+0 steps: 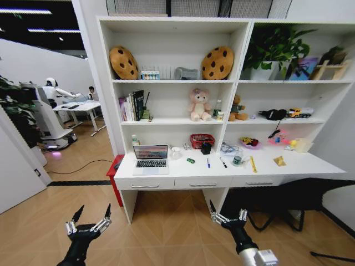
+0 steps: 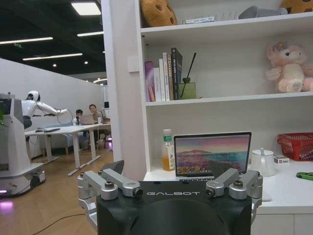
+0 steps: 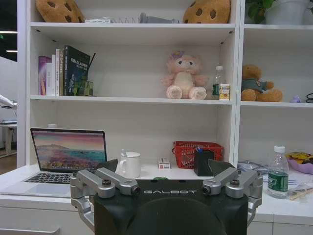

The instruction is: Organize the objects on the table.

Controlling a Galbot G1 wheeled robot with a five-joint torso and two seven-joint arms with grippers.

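The white table [image 1: 183, 173] stands ahead, joined to the shelving. On it from left to right lie a silver laptop [image 1: 151, 158] with its lid up, a tiny green toy [image 1: 190, 160], a blue pen [image 1: 208, 163], a black pen [image 1: 223, 162], a yellow ruler-like strip [image 1: 253, 164] and a small yellow packet [image 1: 279, 160]. A clear container [image 1: 301, 145] sits at the back right. My left gripper [image 1: 94, 210] and right gripper [image 1: 227, 209] hang open and empty over the wooden floor, well short of the table. The laptop [image 2: 211, 154] faces the left wrist view, and in the right wrist view the laptop [image 3: 68, 152] is there too.
A red basket [image 1: 201, 141], a black cup [image 1: 206, 148], a white mug [image 1: 176, 152] and a small water bottle [image 1: 237, 160] also sit on the table. Three drawers [image 1: 202, 183] run under the top. A black chair base [image 1: 283, 208] lies at the right. Another robot [image 1: 47, 119] stands far left.
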